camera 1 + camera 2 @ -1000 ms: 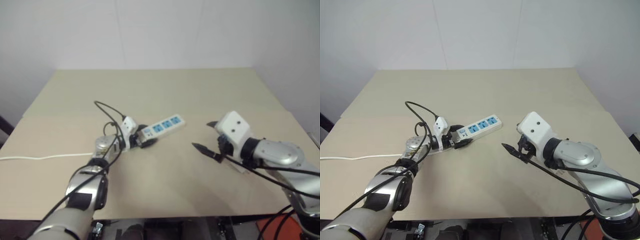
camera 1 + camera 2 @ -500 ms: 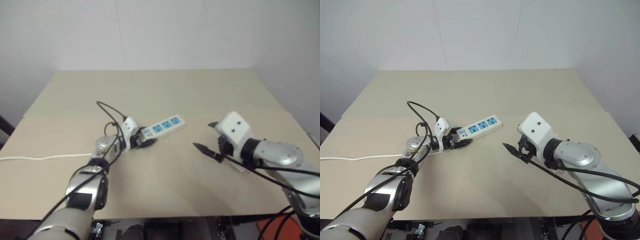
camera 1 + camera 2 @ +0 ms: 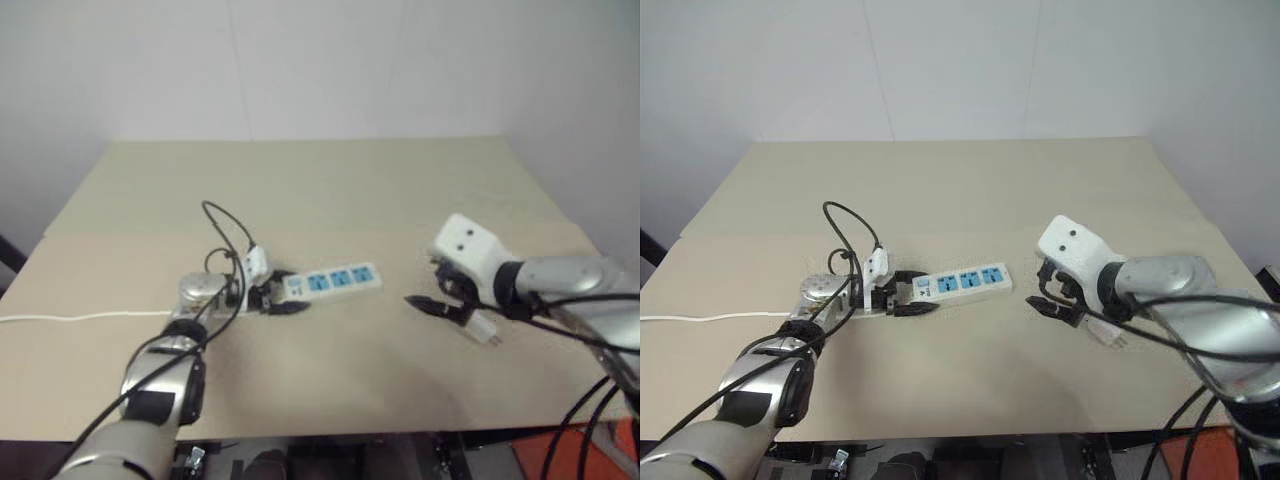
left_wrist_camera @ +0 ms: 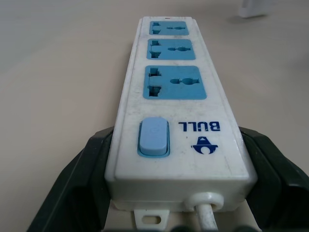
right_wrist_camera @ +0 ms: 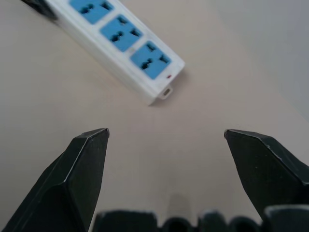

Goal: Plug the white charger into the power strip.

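Left fingers (image 4: 91, 179) clamp the power strip's (image 3: 960, 283) switch end, sockets up, lying crosswise; right fingers (image 5: 87, 164) spread.

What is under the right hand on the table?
The white charger lies on the table just below the open right hand, prongs pointing away from the strip. Whether the hand covers part of it cannot be seen.
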{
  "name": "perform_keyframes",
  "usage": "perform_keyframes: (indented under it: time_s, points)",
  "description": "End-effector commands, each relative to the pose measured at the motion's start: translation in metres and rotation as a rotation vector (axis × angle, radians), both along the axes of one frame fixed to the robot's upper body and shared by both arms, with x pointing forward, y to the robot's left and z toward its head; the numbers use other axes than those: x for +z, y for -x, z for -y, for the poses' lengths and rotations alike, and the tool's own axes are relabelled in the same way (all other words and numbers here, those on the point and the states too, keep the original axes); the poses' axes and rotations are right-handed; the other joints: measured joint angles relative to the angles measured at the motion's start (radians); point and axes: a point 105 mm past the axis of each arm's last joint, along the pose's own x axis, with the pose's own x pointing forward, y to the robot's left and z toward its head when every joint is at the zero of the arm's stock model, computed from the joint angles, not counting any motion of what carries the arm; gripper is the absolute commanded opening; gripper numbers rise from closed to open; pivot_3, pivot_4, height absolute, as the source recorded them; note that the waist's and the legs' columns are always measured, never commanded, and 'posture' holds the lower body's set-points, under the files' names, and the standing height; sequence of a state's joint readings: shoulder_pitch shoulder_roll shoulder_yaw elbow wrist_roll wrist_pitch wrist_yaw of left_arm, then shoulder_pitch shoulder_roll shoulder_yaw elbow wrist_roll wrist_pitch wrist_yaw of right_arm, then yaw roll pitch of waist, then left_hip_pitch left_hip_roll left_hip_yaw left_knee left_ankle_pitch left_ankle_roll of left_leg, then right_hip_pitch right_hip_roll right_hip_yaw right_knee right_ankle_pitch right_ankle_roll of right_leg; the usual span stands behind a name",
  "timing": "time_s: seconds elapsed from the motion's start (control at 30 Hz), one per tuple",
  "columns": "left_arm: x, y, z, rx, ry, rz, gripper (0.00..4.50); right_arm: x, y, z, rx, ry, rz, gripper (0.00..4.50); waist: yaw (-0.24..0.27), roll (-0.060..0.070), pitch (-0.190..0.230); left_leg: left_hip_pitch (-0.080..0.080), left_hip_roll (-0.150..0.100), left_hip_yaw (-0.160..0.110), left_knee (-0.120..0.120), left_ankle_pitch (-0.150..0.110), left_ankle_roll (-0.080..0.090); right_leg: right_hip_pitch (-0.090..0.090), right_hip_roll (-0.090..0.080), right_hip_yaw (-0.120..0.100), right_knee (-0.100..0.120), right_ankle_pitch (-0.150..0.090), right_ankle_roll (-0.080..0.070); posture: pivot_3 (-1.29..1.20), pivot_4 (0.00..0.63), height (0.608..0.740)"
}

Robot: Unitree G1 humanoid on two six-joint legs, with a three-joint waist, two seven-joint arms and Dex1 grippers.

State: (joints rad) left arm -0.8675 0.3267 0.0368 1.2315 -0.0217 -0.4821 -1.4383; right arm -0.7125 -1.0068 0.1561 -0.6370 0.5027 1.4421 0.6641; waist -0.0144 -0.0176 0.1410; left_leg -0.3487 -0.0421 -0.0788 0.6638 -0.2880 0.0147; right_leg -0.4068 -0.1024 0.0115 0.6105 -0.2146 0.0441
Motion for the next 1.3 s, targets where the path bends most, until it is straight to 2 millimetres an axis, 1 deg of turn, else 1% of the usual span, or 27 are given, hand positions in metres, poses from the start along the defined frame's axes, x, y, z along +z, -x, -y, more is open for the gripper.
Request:
perform_keyframes:
  time_s: [0.03,0.2,0.33,0.53,0.8,1.0,1.3]
  points:
    - [0.003,0.013,0.006,-0.126,0.001,0.026,3.29,-0.001,-0.001,0.014,-0.093,0.022,-0.140,4.50,0.002,0.000,0.000,0.000,0.000,0.000,0.000,0.000,0.000,0.000,0.000,0.000,0.000,0.000,0.000,0.00,0.150,0.740]
    - [-0.004,0.027,0.019,-0.218,0.009,0.029,3.29,-0.018,-0.006,0.034,-0.203,0.045,-0.256,4.50,0.009,0.001,-0.001,-0.005,0.000,0.000,0.000,0.000,0.000,-0.003,-0.001,-0.001,0.000,0.000,0.000,0.00,0.150,0.740]
    - [-0.006,0.032,0.025,-0.239,0.031,0.032,3.29,-0.032,-0.007,0.048,-0.260,0.077,-0.290,4.50,0.012,0.001,-0.001,-0.006,-0.003,0.000,0.000,0.000,0.000,-0.005,-0.004,-0.001,0.000,0.001,0.000,0.00,0.150,0.740]
    - [-0.003,0.035,0.028,-0.258,0.045,0.045,3.29,-0.040,-0.011,0.062,-0.293,0.121,-0.283,4.50,0.012,0.003,-0.002,-0.006,-0.003,0.000,0.000,0.000,0.000,-0.006,-0.004,0.000,0.000,0.001,0.001,0.00,0.150,0.740]
    - [-0.003,0.036,0.030,-0.241,0.056,0.057,3.29,-0.060,-0.016,0.083,-0.339,0.177,-0.320,4.50,0.013,0.003,-0.002,-0.006,-0.004,0.000,0.002,0.000,0.000,-0.005,-0.004,0.000,0.000,0.001,0.001,0.00,0.150,0.740]
    - [-0.003,0.038,0.028,-0.240,0.057,0.051,3.29,-0.067,-0.018,0.086,-0.340,0.153,-0.359,4.50,0.012,0.003,-0.002,-0.006,-0.004,0.000,0.002,0.000,0.000,-0.005,-0.004,0.000,0.000,0.001,0.001,0.00,0.150,0.740]
    - [-0.006,0.040,0.026,-0.232,0.046,0.048,3.29,-0.072,-0.023,0.088,-0.332,0.134,-0.396,4.50,0.011,0.003,-0.002,-0.006,-0.004,0.000,0.003,0.000,0.000,-0.005,-0.004,0.000,0.000,0.001,0.001,0.00,0.150,0.740]
